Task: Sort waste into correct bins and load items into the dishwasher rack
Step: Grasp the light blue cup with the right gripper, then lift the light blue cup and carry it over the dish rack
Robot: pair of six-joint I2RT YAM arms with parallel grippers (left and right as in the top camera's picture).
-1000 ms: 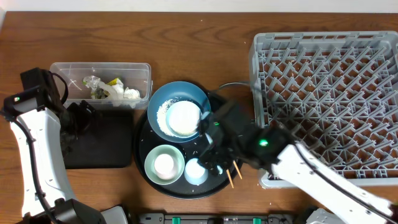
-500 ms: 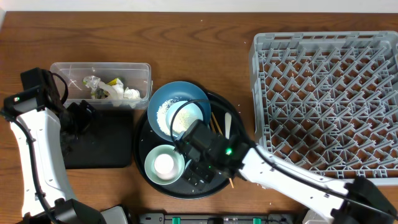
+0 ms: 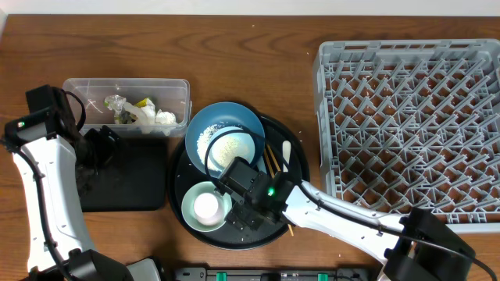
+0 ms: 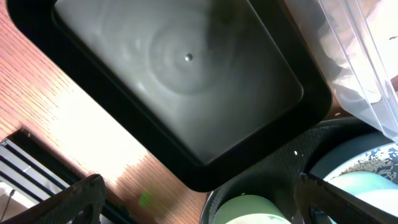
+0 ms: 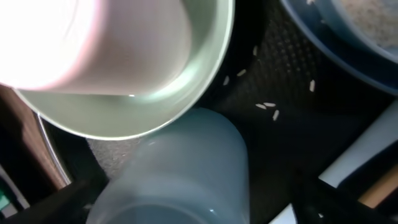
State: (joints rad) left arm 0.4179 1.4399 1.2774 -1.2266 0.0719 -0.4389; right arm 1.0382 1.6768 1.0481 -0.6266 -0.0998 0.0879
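R gripper [image 5: 196, 199] is spread wide, fingers either side of pale-blue cup [image 5: 180, 155], right one clear of it. Cup is stood on round black tray [image 3: 176, 176], just beside pale-green bowl [image 5: 155, 118] w/ white cup [image 5: 93, 43] inside. Rice grains [image 5: 268, 107] are scattered on tray. Beyond: dark-blue bowl [image 3: 234, 115], chopsticks [image 3: 270, 160] & white spoon [image 3: 286, 154]. L gripper [image 4: 202, 196] is held open, empty, over shallow black tray [image 4: 180, 81]. Farthest: snack packet [image 3: 143, 102] & tissue [image 3: 164, 119] in clear tub [image 3: 78, 84]; dishwasher rack [image 3: 406, 133] at R.
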